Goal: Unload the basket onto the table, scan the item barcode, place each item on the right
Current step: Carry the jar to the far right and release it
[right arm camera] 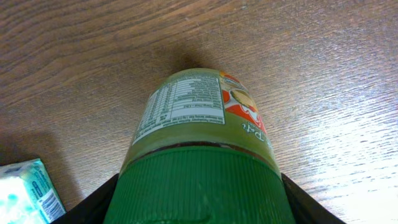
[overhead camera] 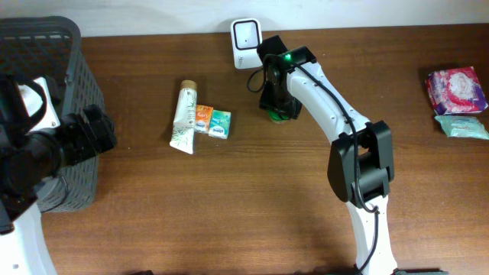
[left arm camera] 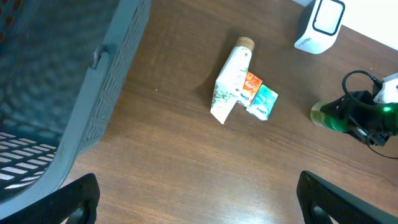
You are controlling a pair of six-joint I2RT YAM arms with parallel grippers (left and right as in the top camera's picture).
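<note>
A green jar [right arm camera: 199, 118] with a ribbed green lid stands on the wooden table, its nutrition label facing up in the right wrist view. My right gripper [right arm camera: 199, 202] reaches down over it, a black finger [right arm camera: 102, 196] pressed against each side of the lid. From overhead the jar [overhead camera: 279, 114] shows under that gripper [overhead camera: 275, 103], just in front of the white scanner [overhead camera: 246, 43] at the table's back edge. No barcode shows on the jar in any view. My left gripper [left arm camera: 199, 199] hangs wide open over bare wood beside the basket, holding nothing.
A dark grey mesh basket [overhead camera: 46, 38] fills the far left. A white tube [overhead camera: 184, 118], an orange packet [overhead camera: 202, 118] and a teal packet [overhead camera: 220, 124] lie left of the jar. A pink pack [overhead camera: 456, 88] and a pale green pack [overhead camera: 462, 126] sit at the right edge.
</note>
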